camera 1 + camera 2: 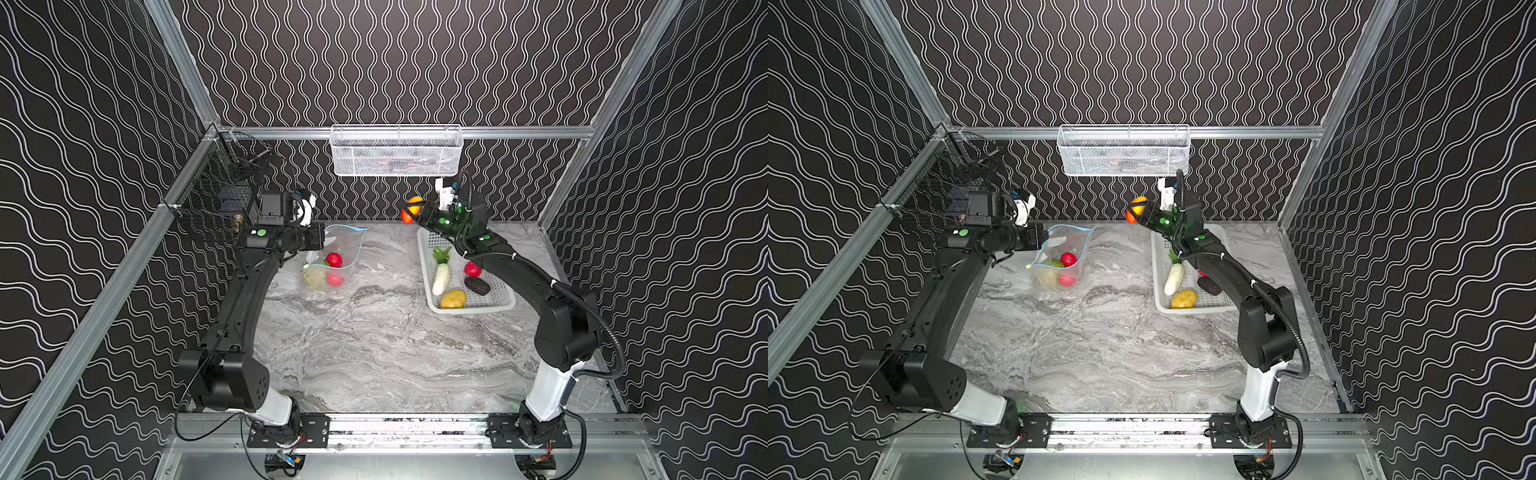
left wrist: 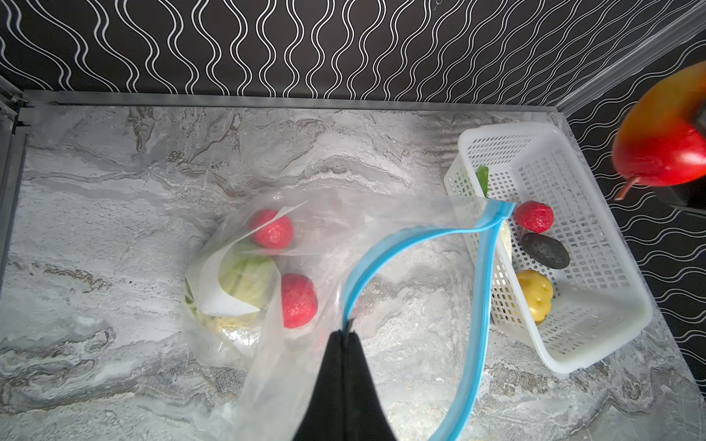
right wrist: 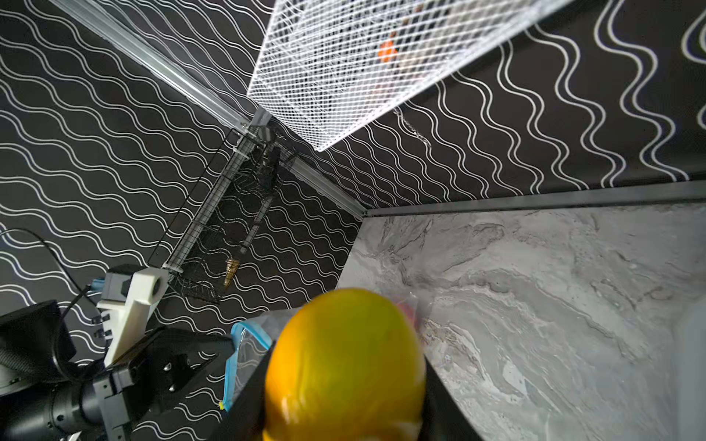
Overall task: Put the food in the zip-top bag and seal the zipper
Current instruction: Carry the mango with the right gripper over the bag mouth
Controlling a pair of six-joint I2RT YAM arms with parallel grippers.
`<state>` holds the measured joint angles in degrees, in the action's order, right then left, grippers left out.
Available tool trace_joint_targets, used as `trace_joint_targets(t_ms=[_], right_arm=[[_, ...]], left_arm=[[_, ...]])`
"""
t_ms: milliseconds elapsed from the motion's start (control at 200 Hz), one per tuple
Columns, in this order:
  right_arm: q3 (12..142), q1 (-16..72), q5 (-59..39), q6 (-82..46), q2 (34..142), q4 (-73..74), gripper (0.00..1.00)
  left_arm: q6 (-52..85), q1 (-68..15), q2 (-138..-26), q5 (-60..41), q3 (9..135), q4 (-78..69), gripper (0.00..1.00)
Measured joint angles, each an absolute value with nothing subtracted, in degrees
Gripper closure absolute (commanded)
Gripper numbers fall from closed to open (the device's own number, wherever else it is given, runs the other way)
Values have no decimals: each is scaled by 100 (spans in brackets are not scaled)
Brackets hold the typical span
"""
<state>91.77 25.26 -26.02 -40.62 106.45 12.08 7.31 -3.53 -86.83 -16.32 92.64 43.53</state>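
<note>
The left jaws were pinched shut on the zipper [image 2: 353, 290] of the zip-top bag [image 1: 345, 249], its mouth open near the worktop's [image 1: 374, 353] far left corner. The right jaws gripped the orange-red fruit [image 1: 412, 210], raised near the white basket's [image 1: 478, 309] far left corner.

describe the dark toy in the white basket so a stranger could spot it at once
On the right of the grey marble table in a top view lies a white perforated basket. Inside, the dark avocado-like toy sits between the red fruit and the yellow potato-like toy. It alone is near-black and rough-skinned; its neighbours are red, yellow or white.
</note>
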Motion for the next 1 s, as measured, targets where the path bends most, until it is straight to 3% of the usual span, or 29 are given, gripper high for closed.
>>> trace_joint_targets(t_ms=[1001], right_arm=[[9918, 3826, -2228, -3190, 10840, 742, 79]], left_arm=[[611, -73, -8527, -1885, 9067, 4313, 100]])
